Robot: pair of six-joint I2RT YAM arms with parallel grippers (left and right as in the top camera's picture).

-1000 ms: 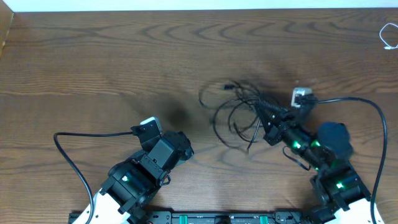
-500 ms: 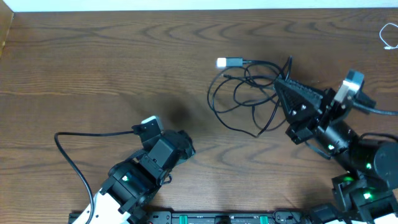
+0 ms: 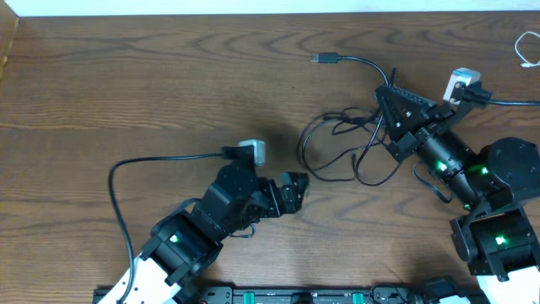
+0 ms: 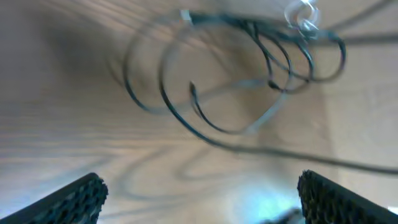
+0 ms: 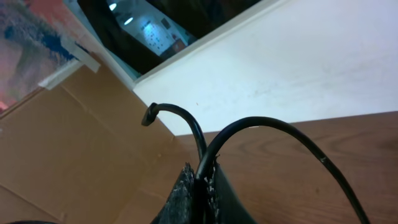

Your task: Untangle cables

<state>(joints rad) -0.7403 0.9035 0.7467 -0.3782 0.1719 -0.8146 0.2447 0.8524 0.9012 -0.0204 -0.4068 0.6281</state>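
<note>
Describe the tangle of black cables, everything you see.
The black cables are thin cords tangled in several overlapping loops, right of centre on the wooden table. One strand arcs away to a small plug held up in the air beyond the loops. The right gripper pinches a strand between shut fingers; the lower loops seem to rest on the wood.

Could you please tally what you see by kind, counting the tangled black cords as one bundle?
grippers: 2 (left gripper, right gripper)
black cord bundle: 1
white cord: 1
Total: 4
</note>
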